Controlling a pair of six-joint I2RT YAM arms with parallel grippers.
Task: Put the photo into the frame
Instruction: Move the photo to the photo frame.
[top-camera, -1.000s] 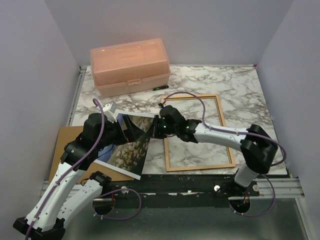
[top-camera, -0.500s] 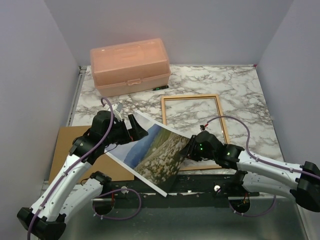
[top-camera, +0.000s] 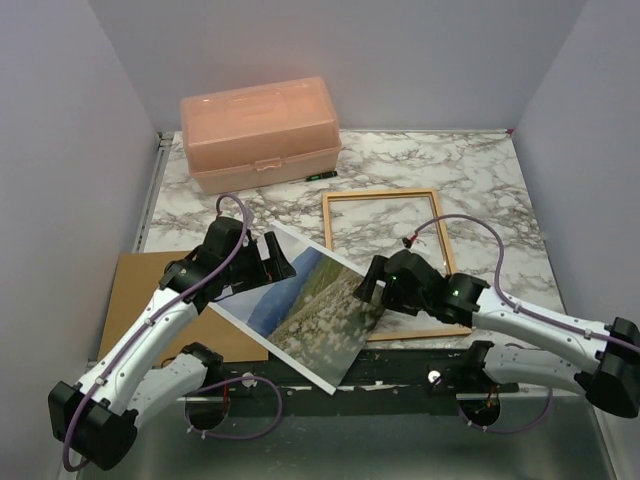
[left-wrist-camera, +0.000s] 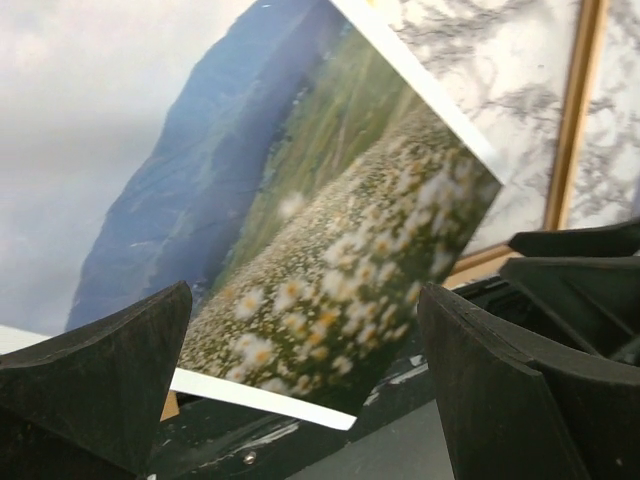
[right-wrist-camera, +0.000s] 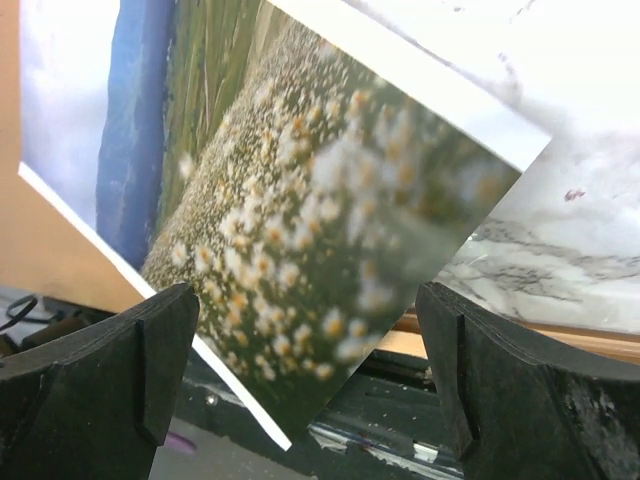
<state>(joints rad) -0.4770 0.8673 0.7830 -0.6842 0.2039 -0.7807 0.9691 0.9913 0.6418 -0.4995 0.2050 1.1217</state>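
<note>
The photo, a second ago held by the right tool at the frame's 9 o'clock side, now spreads picture-up, covering the frame's 7 o'clock corner. The right tool, then clamped on it, stands wide open, its arm swung toward 5 o'clock.

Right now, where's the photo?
Top view, near-centre: the photo lies picture-up between left gripper and right gripper, overlapping the frame's near-left corner and the backing board.

white arms, black joints, purple cables
</note>
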